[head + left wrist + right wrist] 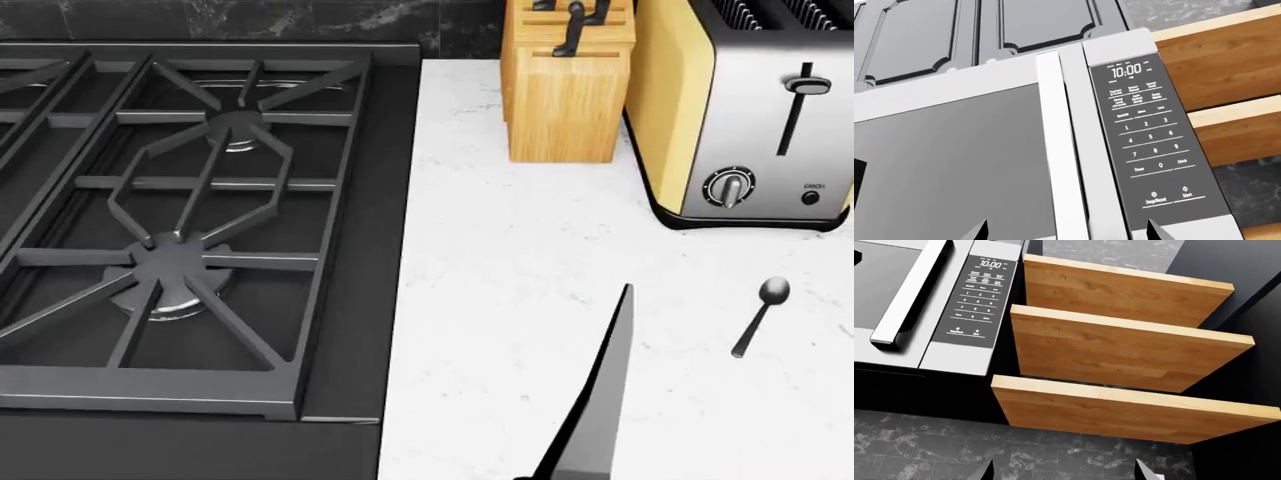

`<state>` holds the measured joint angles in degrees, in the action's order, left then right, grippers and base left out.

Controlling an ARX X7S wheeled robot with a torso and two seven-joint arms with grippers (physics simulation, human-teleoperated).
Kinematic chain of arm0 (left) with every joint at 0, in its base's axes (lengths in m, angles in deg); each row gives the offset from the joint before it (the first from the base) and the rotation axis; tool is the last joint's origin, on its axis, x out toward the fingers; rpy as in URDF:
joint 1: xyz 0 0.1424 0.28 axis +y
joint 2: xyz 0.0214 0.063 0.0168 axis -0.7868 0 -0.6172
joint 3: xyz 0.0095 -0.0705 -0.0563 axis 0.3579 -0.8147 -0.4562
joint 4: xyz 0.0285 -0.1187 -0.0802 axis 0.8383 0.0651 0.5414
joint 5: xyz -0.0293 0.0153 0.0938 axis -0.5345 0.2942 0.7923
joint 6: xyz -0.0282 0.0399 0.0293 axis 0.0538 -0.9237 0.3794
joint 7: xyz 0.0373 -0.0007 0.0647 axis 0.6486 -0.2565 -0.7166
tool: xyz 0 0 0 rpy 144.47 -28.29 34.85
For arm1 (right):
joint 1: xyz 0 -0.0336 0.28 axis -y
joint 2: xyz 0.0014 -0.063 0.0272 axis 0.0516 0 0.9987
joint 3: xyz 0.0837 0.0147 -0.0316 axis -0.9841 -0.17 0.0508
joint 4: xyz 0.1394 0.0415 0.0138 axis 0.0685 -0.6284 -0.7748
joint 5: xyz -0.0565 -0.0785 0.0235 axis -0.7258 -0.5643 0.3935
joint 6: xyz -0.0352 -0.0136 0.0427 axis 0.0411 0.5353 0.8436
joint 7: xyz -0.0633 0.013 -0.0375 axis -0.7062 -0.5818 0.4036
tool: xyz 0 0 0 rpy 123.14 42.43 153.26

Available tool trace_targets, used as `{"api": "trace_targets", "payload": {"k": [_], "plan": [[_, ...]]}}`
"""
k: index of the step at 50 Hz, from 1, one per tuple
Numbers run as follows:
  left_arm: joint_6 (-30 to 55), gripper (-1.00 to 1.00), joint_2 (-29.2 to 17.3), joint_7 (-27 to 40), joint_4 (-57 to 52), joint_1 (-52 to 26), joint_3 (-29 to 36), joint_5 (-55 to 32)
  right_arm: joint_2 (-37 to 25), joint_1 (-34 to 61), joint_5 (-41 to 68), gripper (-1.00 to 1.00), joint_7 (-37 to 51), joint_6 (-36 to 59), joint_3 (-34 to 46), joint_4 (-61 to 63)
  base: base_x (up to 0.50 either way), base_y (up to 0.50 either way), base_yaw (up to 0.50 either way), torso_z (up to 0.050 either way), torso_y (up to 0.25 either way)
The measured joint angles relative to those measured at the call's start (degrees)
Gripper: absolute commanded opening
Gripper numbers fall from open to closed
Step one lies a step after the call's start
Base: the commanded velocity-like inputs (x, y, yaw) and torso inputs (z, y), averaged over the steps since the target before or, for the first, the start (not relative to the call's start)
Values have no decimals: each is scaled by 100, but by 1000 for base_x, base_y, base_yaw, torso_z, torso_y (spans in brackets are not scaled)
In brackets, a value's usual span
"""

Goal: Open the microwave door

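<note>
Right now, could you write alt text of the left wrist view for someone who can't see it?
A closed microwave fills the frame, seen from below: its vertical silver door handle beside a keypad panel whose clock reads 10:00. Dark cabinet doors sit above, wooden shelves alongside, and the open left gripper's fingertips poke in.

Dark, pointed fingertips (981, 231) of the left pincer (1066, 231) poke into frame; same black tips (985, 471) on the right pincer (1066, 471); a slim black arm link (598, 400) slants up.

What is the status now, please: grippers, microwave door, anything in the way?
Left gripper open, empty, facing the door handle, no contact seen. Right gripper open, empty, facing the wooden shelves. Microwave door looks shut. Nothing seen blocking the handle.
</note>
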<state>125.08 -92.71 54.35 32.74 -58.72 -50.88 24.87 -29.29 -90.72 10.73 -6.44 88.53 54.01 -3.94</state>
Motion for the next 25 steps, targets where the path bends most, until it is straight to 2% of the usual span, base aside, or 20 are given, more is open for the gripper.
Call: {"api": "trace_targets", "payload": {"k": [4, 14, 25], "plan": [[25, 100, 0, -25, 93, -42, 22, 44, -17, -10, -4, 100, 4, -20, 4, 4, 198, 0, 0, 0, 0], [57, 100, -7, -64, 202, -84, 40, 75, -52, -21, 6, 100, 10, -40, 22, 0, 425, -2, 0, 0, 0], [59, 100, -13, -90, 241, -56, 36, 50, -73, -17, -24, 100, 35, -33, 48, -22, 11, 0, 0, 0, 0]]}}
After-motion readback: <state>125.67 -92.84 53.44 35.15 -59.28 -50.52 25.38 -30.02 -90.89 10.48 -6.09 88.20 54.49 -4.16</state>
